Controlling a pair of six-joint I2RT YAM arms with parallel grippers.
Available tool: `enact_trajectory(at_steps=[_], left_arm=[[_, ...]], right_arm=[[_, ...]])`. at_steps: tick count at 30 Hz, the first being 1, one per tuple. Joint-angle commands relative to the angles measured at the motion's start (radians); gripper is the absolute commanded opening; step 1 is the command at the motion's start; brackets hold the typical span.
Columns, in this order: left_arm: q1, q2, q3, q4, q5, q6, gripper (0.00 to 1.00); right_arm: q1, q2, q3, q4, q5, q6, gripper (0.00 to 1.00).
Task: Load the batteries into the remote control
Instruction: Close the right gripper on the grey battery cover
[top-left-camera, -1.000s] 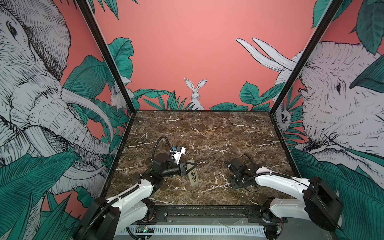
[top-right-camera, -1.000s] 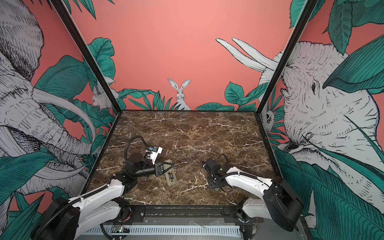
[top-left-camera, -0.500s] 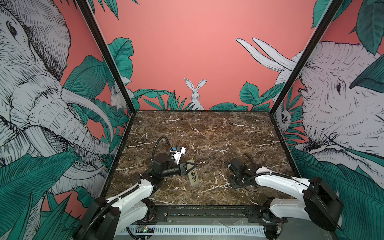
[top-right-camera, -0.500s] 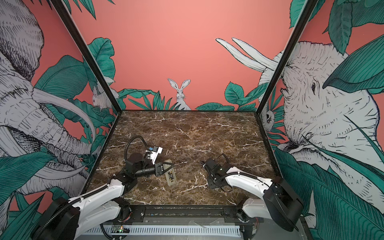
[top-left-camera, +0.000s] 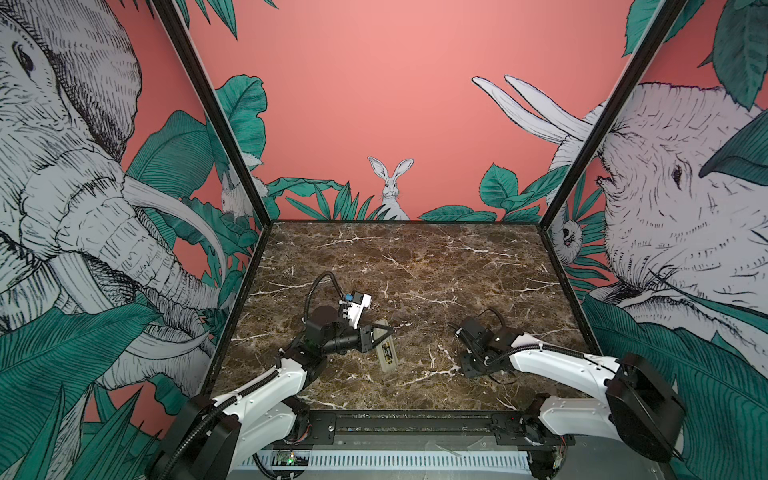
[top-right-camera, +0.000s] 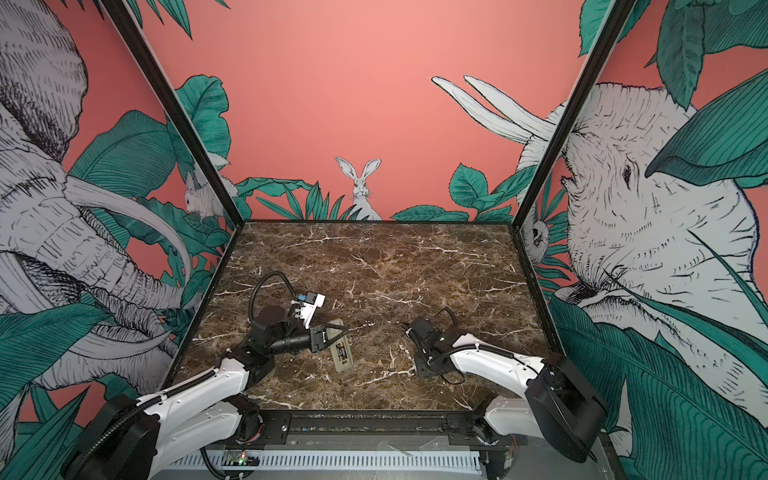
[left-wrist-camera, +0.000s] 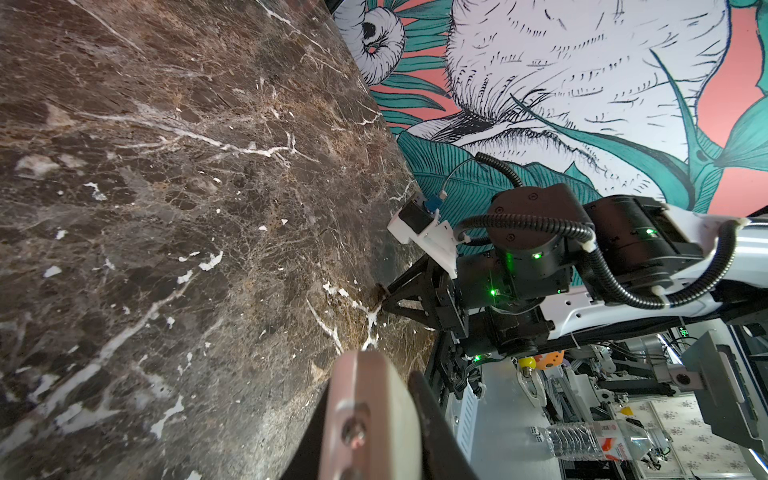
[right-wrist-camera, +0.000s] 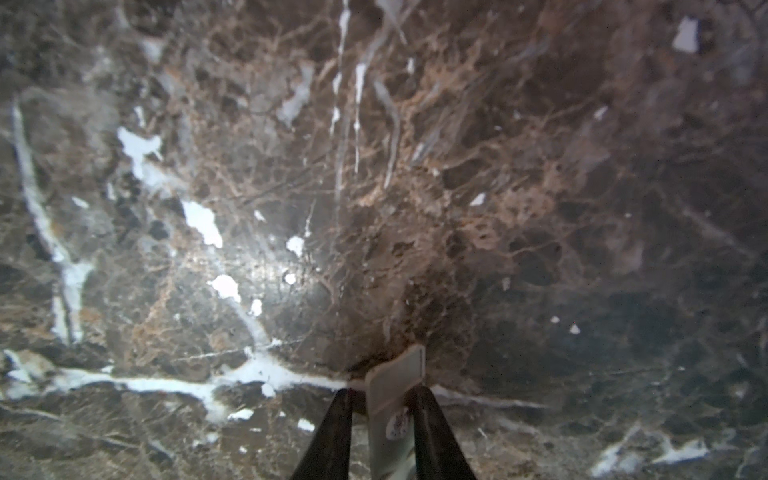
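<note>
Remote control: the remote control (top-left-camera: 391, 364) is being held lengthwise, far to near, above the near-left part of the marble table, with its greyish-beige back and open battery bay facing up in both top views (top-right-camera: 345, 365). I cannot tell whether its near end is touching the surface.
Batteries: the batteries (top-left-camera: 387, 352) are showing as a dark block with yellow marks inside the bay (top-right-camera: 341, 352). I cannot tell whether it is one cell or two.
Left gripper: my left gripper (top-left-camera: 385, 331) is reaching in from the left and clamping the remote's far end, with the jaws pressed together on its sides (top-right-camera: 338, 331). In the left wrist view the remote's pale edge (left-wrist-camera: 392, 411) is sitting between my dark fingers (left-wrist-camera: 430, 419).
Right gripper: my right gripper (top-left-camera: 471, 370) is pointing down at the table, well apart from the remote and on its right (top-right-camera: 426, 369).
Pale flat piece: in the right wrist view my right fingers (right-wrist-camera: 338, 419) are closing on a thin pale flat piece (right-wrist-camera: 397, 374) with a round sticker. Its far end is touching the marble.
Table: the brown marble table (top-left-camera: 415, 266) is carrying white veins.
Walls: the salmon wall mural (top-left-camera: 374, 83) is surrounding the table with elephants, green leaves and a rabbit.
</note>
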Motion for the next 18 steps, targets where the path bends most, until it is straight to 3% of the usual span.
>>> enact_trajectory(at_steps=[1, 9, 18], left_arm=[[-0.002, -0.025, -0.012, 0.021, 0.007, -0.004, 0.0], [-0.002, -0.027, -0.01, 0.021, 0.008, -0.007, 0.0], [-0.002, -0.029, -0.011, 0.021, 0.009, -0.004, 0.0]], right_arm=[[0.007, 0.008, -0.013, -0.038, 0.027, 0.015, 0.27], [0.007, 0.017, -0.016, -0.032, 0.029, 0.012, 0.25], [0.007, 0.014, -0.017, -0.032, 0.026, 0.01, 0.15]])
